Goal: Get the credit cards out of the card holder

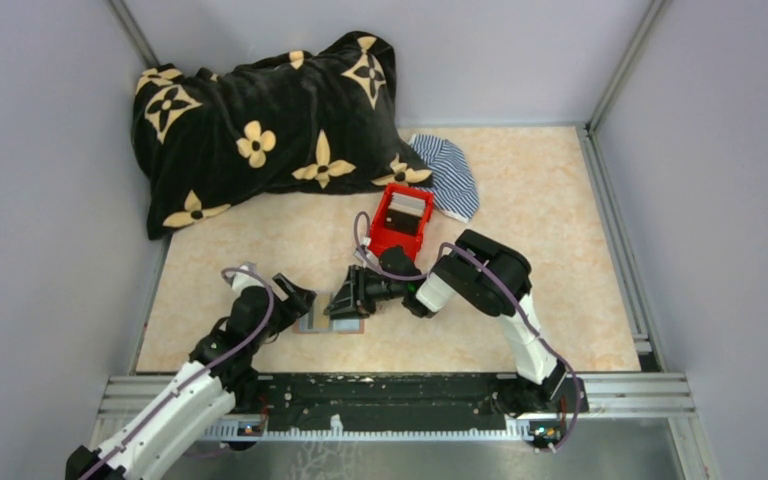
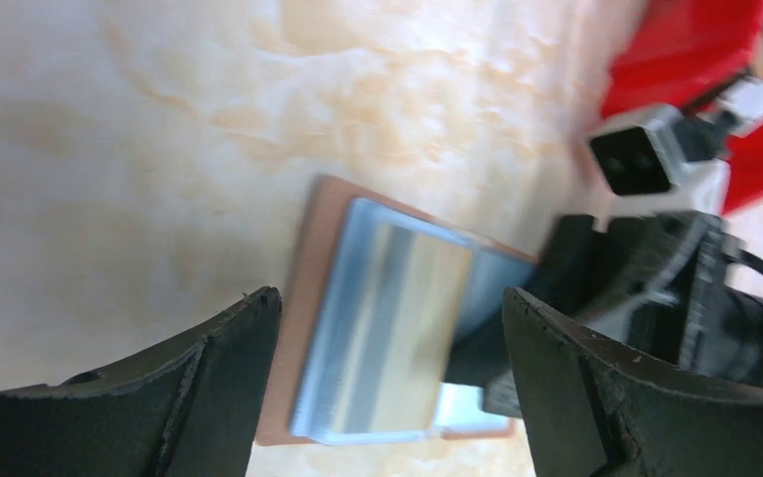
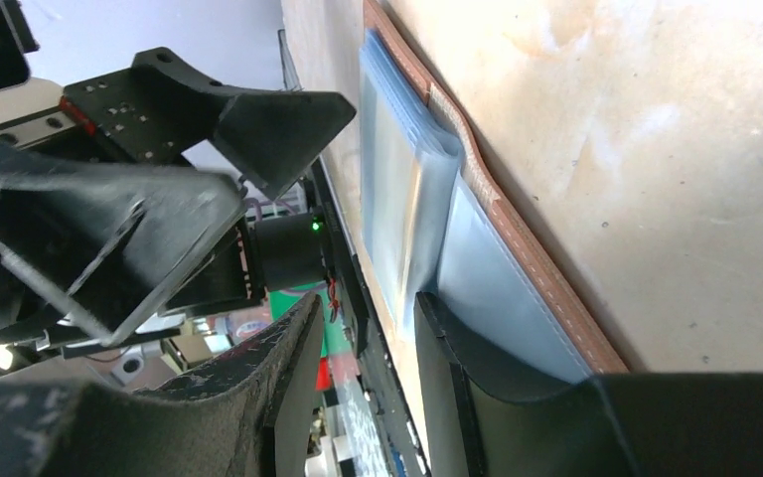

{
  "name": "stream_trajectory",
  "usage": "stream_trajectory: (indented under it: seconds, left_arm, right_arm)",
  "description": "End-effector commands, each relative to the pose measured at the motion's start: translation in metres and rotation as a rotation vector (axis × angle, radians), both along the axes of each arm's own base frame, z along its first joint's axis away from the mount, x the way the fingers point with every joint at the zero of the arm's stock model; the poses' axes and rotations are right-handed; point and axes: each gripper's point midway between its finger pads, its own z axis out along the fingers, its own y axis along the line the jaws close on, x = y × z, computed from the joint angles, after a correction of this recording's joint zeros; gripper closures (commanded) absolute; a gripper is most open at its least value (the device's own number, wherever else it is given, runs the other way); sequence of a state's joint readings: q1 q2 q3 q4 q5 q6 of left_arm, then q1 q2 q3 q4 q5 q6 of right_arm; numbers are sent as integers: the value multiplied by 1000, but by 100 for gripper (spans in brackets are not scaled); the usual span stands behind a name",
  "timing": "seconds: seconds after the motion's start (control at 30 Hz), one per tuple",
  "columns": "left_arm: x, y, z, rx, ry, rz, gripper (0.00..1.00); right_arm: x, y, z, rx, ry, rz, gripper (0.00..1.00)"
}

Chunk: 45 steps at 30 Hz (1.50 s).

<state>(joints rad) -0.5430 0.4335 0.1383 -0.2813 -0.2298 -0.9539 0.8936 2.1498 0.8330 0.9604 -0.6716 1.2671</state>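
Wide apart stand the jaws of the left gripper (image 2: 389,298), one on either side of the card holder (image 2: 303,298) and above it, touching nothing. The jaws of the right gripper (image 3: 368,303) are parted by a narrower gap. One finger (image 3: 497,388) lies flat on the holder's inside, and the edge of a lifted leaf runs into the gap without being visibly pinched.

The card holder lies opened flat on the tabletop (image 1: 540,250), inside face up, close to the near edge and left of the middle. Its long axis runs left to right. The left gripper is over its left end and the right gripper is at its right end. A reddish-brown leather border shows all round.

Light-blue glossy leaves (image 2: 387,328) are stacked on the inside. The top ones curl up from the leather towards the right gripper. Whether these are cards or clear sleeves cannot be told.

Farther back and to the right stands a red open-top box (image 1: 402,240), well apart from the holder. Beyond it lie a striped cloth (image 1: 450,175) and a black blanket with tan flowers (image 1: 260,110).
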Motion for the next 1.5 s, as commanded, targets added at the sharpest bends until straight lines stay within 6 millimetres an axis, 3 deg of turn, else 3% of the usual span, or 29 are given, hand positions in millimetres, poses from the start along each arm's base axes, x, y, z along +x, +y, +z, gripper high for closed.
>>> stream_trajectory:
  seconds: [0.0,0.13,0.27,0.43,0.77,1.0,1.1,1.17,1.37,1.47]
  left_arm:
    - [0,36,-21,92,53,187,12]
    - [-7,31,-41,76,100,167,20]
    - [-6,9,-31,32,69,42,24]
    - [-20,-25,-34,-131,107,-89,26]
    - [-41,-22,-52,-121,208,-105,22]
    - [-41,-22,-52,-104,217,-115,23]
    - [-37,-22,-46,-91,205,-114,23]
    - [-30,-19,-31,-68,170,-106,23]
    - [0,2,46,67,-19,-44,22]
    - [2,8,40,127,24,-30,21]
  right_arm:
    - [2,0,-8,-3,-35,9,60]
    - [2,0,-6,-1,-39,11,60]
    - [2,0,-6,1,-41,13,60]
    - [5,2,-4,2,-48,10,60]
    - [10,8,14,55,-64,-14,61]
    - [11,4,22,58,-87,-31,63]
    - [14,5,22,41,-102,-32,64]
    - [15,6,16,2,-110,-22,64]
    - [19,7,14,-44,-143,-5,64]
    - [20,7,10,-69,-150,-6,64]
